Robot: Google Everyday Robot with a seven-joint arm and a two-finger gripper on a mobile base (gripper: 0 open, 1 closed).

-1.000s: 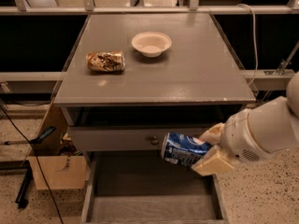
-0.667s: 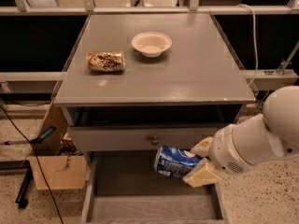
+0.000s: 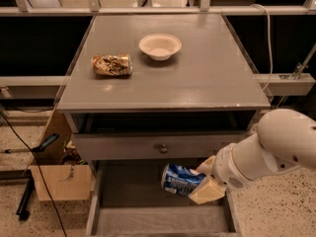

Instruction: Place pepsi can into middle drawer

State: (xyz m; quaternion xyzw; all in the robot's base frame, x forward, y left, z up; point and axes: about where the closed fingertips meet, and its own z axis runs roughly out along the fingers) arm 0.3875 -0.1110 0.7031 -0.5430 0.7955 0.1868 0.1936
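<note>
Blue pepsi can (image 3: 180, 179) is hanging on its side just above the bare floor of the open middle drawer (image 3: 126, 194), so only lowering and letting go are seemingly remaining. The hand (image 3: 201, 180) is clamping the can's right end, with the white arm (image 3: 276, 149) reaching in low from the right.
</note>
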